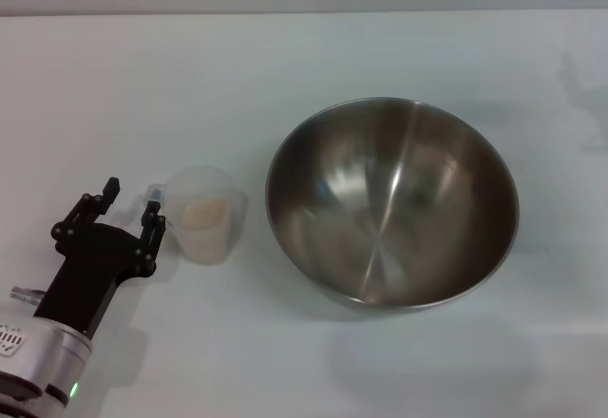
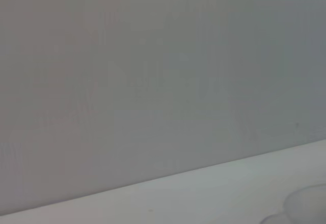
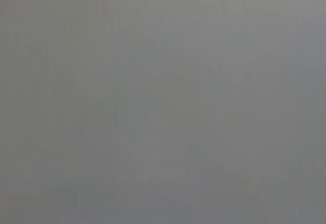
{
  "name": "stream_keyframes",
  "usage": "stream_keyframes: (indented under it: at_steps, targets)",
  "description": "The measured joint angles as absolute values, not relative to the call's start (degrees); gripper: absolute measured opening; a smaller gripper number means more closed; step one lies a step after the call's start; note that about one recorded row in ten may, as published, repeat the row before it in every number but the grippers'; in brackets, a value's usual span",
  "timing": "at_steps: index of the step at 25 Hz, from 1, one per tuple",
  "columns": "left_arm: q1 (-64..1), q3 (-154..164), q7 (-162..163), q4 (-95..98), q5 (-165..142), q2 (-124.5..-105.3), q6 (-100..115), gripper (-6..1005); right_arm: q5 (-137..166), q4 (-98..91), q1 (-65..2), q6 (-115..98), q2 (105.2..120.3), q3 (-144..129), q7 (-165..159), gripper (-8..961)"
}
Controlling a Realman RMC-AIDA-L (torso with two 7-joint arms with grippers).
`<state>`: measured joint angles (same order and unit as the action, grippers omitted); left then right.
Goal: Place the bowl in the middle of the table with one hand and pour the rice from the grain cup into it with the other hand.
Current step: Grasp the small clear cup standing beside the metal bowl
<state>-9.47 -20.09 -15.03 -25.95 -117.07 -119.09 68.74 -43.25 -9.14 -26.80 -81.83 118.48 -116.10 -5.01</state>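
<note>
From the head view I see the bowl (image 1: 392,202) standing upright on the table (image 1: 114,85), a little right of the middle, its shiny inside bare. Just to its left, close to it but apart, stands the grain cup (image 1: 207,213), upright, with the rice (image 1: 203,212) showing as a pale heap inside it. My left gripper (image 1: 131,209) sits at the cup's left side with its jaws spread wide; the nearer black finger (image 1: 152,223) is right beside the cup's handle, and I cannot tell whether it touches. The other finger stands well off to the left, with nothing between the two. My left wrist view shows a grey wall above the table's edge and a pale blur in one corner. The right gripper is not in sight; its wrist view gives me only flat grey.
</note>
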Motion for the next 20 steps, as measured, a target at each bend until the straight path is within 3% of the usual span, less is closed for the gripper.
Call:
stream_keyframes:
  at_steps: [2, 9, 13, 15, 20]
  targets:
    - [-9.54, -20.07, -15.03, -25.94, -117.07, -119.09, 68.73, 710, -43.25, -9.16, -26.80, -81.82, 118.49, -116.09, -5.01, 817]
    - [-10.06, -19.82, -15.03, -25.92, -117.57, -119.09, 68.53, 475, -43.26, -9.24, -26.73, -81.96, 118.58, -116.09, -5.01, 817]
    - [-10.65, -19.68, -15.03, -25.96, -117.66, -119.09, 68.53, 264, -43.39, -9.23, -26.72, -81.95, 118.57, -116.09, -5.01, 817]
    - [-10.86, -19.68, -15.03, -26.12, -117.67, -119.09, 68.53, 76, -43.44, -9.23, -26.72, -81.92, 118.57, -116.10, -5.01, 817]
    - [-11.42, -20.03, -14.73, -26.42, -117.39, -119.09, 68.61, 51, -43.47, -9.23, -26.72, -81.84, 118.56, -116.10, -5.01, 817]
